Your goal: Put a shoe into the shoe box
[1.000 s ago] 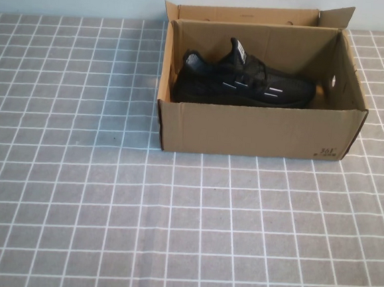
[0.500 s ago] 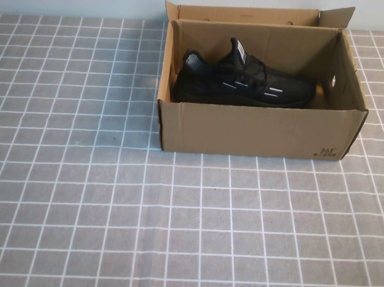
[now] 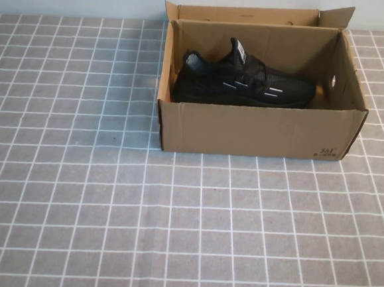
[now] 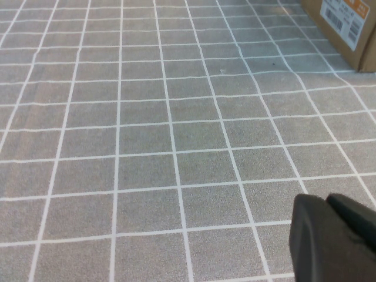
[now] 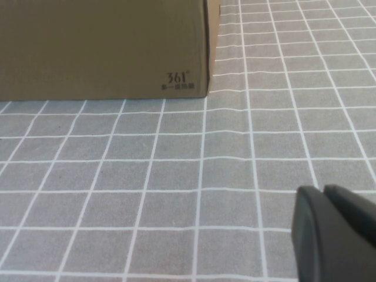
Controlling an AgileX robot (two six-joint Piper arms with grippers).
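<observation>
Already the shoe point(image 3: 243, 81) lay inside the shoe box point(image 3: 259, 132), on its floor and close to the far wall, with the heel toward the robot's left and the toe toward its right. We saw short white dashes on its side, and the pull tab stood up near the middle. The shoe box stood open on the grey checked tablecloth point(image 3: 109, 177), at the far side of the table, a little to the right — its flaps were folded outward, and a small dark print sat at its near right corner.

We found the left gripper point(image 4: 332, 238) low over the bare cloth, well apart from the box, with its fingers pressed together and nothing between them. The right gripper point(image 5: 335, 235) hung over the cloth in front of the printed corner — its fingers also pressed together, empty.
</observation>
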